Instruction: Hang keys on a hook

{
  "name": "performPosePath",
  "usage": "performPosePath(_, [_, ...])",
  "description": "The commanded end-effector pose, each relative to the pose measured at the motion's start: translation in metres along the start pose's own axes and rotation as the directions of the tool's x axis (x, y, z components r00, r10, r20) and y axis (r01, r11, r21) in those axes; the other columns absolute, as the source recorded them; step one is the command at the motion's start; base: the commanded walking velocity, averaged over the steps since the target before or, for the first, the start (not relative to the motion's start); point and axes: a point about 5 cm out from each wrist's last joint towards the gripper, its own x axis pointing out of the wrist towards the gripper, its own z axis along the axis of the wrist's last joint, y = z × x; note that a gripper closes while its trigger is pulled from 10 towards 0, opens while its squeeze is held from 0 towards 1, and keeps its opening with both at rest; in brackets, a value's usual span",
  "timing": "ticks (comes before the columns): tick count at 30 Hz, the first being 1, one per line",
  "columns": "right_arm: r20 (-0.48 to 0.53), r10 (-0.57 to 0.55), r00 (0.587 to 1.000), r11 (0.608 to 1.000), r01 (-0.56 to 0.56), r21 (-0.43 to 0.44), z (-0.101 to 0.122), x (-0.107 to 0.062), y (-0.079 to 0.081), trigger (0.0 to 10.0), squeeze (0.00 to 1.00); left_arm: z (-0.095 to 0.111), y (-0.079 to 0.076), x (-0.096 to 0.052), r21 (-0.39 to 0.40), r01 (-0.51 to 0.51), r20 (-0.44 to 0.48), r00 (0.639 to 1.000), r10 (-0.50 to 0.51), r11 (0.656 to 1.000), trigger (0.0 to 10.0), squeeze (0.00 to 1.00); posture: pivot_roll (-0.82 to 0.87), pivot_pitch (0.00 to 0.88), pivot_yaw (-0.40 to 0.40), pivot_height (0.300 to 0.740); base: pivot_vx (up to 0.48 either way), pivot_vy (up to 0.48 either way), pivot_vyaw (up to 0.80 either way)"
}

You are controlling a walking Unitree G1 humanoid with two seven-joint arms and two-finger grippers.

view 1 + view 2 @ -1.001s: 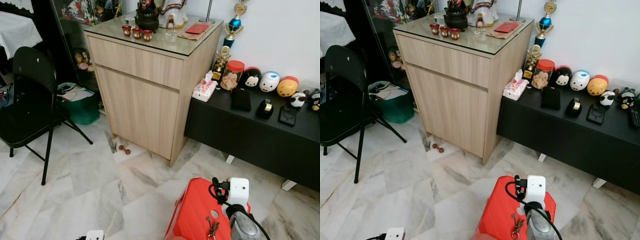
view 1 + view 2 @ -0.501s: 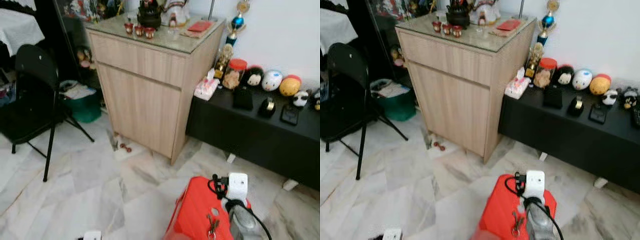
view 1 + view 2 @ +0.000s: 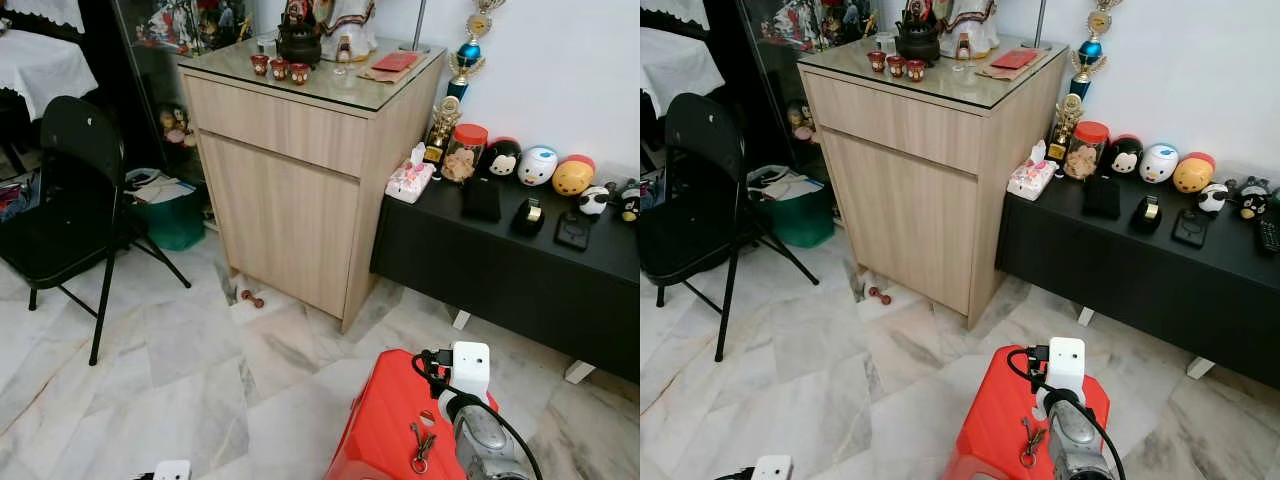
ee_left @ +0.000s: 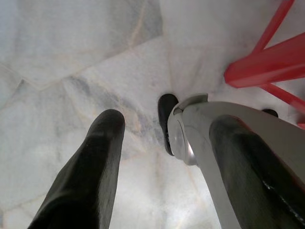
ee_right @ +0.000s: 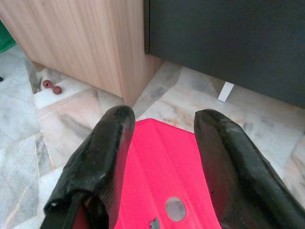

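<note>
A bunch of keys lies on top of a red plastic stool low in front of me, near the stool's round hole. My right arm reaches over the stool, its white wrist camera just beyond the keys. In the right wrist view the right gripper is open above the red seat with nothing between its fingers, and a tip of the keys shows at the frame's edge. My left gripper hangs open over the marble floor beside the stool's legs.
A wooden cabinet with small cups and figurines stands ahead. To its right a low black bench carries toys and jars. On the left are a black folding chair and a green bin. Marble floor lies between.
The head view has shifted slightly and the blur of half a second ago is gone. The keys still lie on the stool and the right arm stays over it.
</note>
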Motion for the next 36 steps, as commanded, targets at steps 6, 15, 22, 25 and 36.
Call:
performPosePath(6, [0.003, 0.006, 1.000, 1.000, -0.006, 0.015, 0.002, 0.001, -0.001, 10.0, 0.00, 0.024, -0.019, 0.005, -0.017, -0.070, 0.126, 0.989, 0.072, 0.997, 10.0, 0.00, 0.04, 0.000, -0.053, 0.625, 0.000, 0.000, 0.00])
performPosePath(15, [0.004, 0.014, 1.000, 1.000, -0.014, 0.020, 0.001, 0.001, 0.000, 10.0, 0.00, 0.060, -0.022, 0.006, -0.081, -0.010, 0.275, 0.961, 0.031, 0.997, 10.0, 0.00, 0.03, 0.000, -0.054, 0.625, 0.000, 0.000, 0.00])
performPosePath(22, [-0.040, 0.006, 0.999, 1.000, -0.006, 0.009, 0.000, 0.002, -0.002, 10.0, 0.00, 0.091, -0.022, 0.004, -0.058, -0.002, 0.395, 0.918, 0.025, 0.998, 10.0, 0.00, 0.03, 0.000, -0.054, 0.625, 0.000, 0.000, 0.00])
performPosePath(25, [-0.056, 0.027, 0.998, 0.999, -0.026, 0.030, -0.001, 0.003, 0.001, 10.0, 0.00, 0.105, -0.023, 0.003, -0.049, 0.001, 0.439, 0.898, 0.021, 0.999, 10.0, 0.00, 0.03, 0.000, -0.054, 0.625, 0.000, 0.000, 0.00])
performPosePath(36, [-0.153, -0.018, 0.988, 1.000, 0.022, 0.022, -0.007, 0.004, -0.002, 10.0, 0.00, 0.121, -0.039, 0.001, -0.021, 0.026, 0.497, 0.868, -0.012, 0.999, 10.0, 0.00, 0.03, 0.000, -0.050, 0.625, 0.000, 0.000, 0.00])
